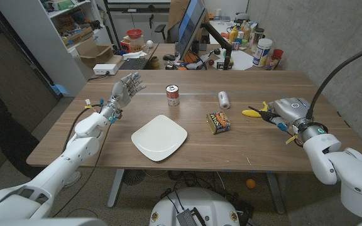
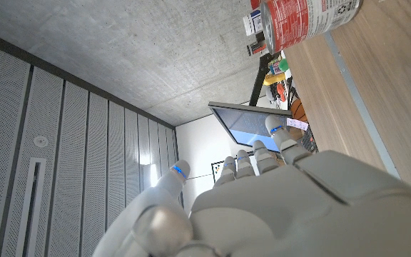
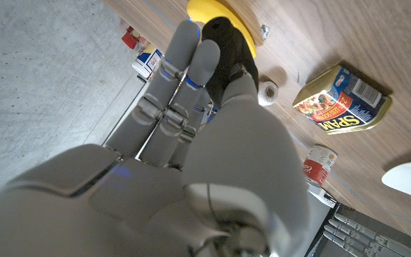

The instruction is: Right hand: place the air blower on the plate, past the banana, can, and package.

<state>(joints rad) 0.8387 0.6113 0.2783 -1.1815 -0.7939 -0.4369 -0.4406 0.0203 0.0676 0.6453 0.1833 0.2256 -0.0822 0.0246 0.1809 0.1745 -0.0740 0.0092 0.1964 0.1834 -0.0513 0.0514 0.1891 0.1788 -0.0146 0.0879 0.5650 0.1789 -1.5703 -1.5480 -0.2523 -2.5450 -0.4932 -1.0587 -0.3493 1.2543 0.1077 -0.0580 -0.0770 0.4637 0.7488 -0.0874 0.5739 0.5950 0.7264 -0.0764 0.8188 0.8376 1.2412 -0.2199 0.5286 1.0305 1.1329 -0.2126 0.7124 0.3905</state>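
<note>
Wooden table [image 1: 105,135]: right hand [image 1: 286,112] grips air blower [image 1: 264,114], nozzle pointing toward banana.

Readable in the right wrist view: "SPAM" in yellow letters on the blue package [image 3: 343,99] lying on the table [image 3: 405,43]. In the head view the same package [image 1: 218,122] too small for its lettering to be made out. On the red-and-white can [image 2: 307,20], in the left wrist view, a recycling sign and small white print, too fine to read. Labels on the bottles and boxes behind the table, not legible.
</note>
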